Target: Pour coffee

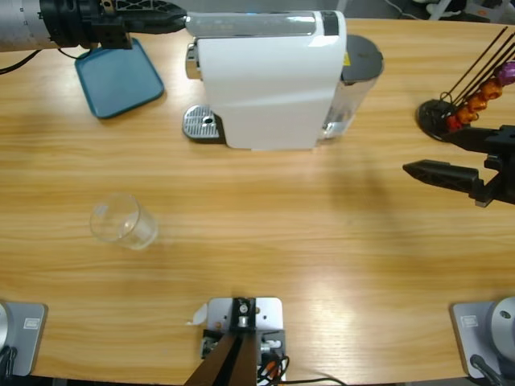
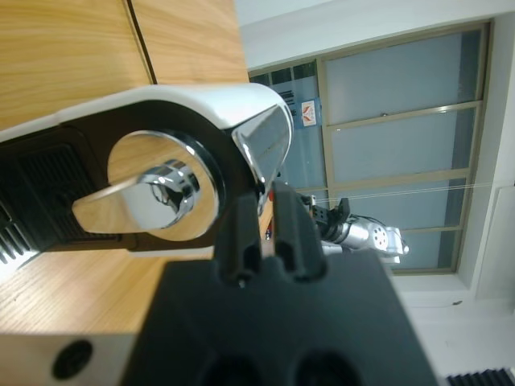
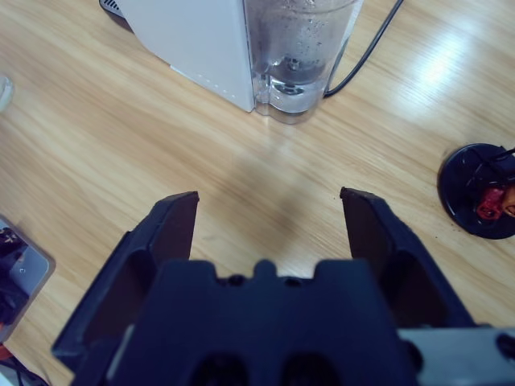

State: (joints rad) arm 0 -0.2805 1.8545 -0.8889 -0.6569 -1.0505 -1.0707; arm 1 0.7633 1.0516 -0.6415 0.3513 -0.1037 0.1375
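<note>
Left gripper [image 1: 179,20]: reaching in from the upper left, jaws nearly together, closing on the chrome lever [image 2: 261,149] at the coffee machine's [image 1: 269,80] front top
Right gripper [image 3: 269,217]: hovering over bare table [image 1: 322,225] at the right, jaws spread wide, gripping nothing
Glass tumbler [image 1: 122,221]: standing at the table's left, well apart from the machine; no coffee inside
Teal tray [image 1: 119,76]: lying beside the machine's drip grate [image 1: 203,123]
Capsule rack [image 1: 463,104]: standing at the right edge

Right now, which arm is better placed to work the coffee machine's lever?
Left. The left gripper is already at the chrome lever on the coffee machine; the right gripper hangs open over bare table, well clear.
</note>
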